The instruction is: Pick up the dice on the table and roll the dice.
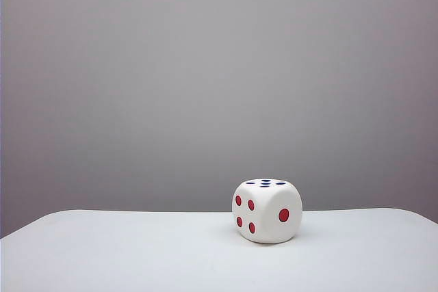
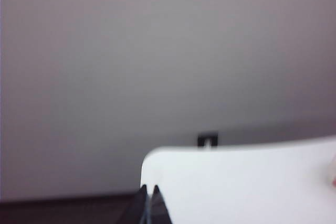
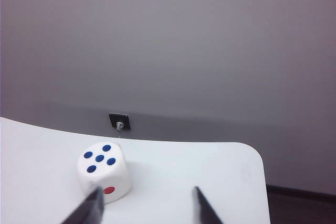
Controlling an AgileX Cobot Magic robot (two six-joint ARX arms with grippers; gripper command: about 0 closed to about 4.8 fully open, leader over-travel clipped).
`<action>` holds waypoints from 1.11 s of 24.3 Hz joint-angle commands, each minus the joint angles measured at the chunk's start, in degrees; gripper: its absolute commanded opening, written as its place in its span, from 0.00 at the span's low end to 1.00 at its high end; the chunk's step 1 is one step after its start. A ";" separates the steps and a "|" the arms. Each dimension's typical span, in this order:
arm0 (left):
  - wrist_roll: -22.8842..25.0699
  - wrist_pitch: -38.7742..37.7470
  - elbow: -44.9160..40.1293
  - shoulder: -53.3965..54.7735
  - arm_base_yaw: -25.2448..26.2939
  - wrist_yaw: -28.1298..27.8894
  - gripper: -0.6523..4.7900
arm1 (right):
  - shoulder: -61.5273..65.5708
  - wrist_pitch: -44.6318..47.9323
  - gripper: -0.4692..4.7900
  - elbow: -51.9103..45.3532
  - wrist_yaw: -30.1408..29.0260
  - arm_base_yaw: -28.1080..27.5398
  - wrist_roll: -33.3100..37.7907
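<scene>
In the exterior view the dice (image 1: pixel 267 210) sits on the white surface (image 1: pixel 137 251), right of centre, five blue pips up, the red four and the red one facing the camera; neither end effector appears here. In the left wrist view the left end effector (image 2: pixel 148 203) shows only as two dark tips close together over a rounded corner of the surface (image 2: pixel 236 182); the picture is blurred, and whether the tips touch cannot be told. A pale sliver at the far edge may be the dice, too cut off to confirm. In the right wrist view the right end effector (image 3: pixel 146 203) has its fingers spread, empty, one blurred fingertip (image 3: pixel 93 203) overlapping the dice (image 3: pixel 103 170) at the corner nearest the camera, the other well apart. Behind the surface stands a plain grey wall (image 3: pixel 210 51) with a small dark plate (image 3: pixel 118 121) low on it.
</scene>
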 commanded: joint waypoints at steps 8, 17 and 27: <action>-1.81 1.77 -6.01 -12.63 0.04 -1.77 0.11 | -15.43 5.68 0.45 -11.63 7.78 -0.04 1.86; -6.45 2.21 -11.04 -14.60 0.04 -2.25 0.11 | -29.35 7.93 0.36 -17.84 13.88 -0.04 3.30; -8.92 11.63 -20.79 -14.84 0.02 5.22 0.11 | -29.09 14.91 0.17 -29.03 5.35 -2.25 4.44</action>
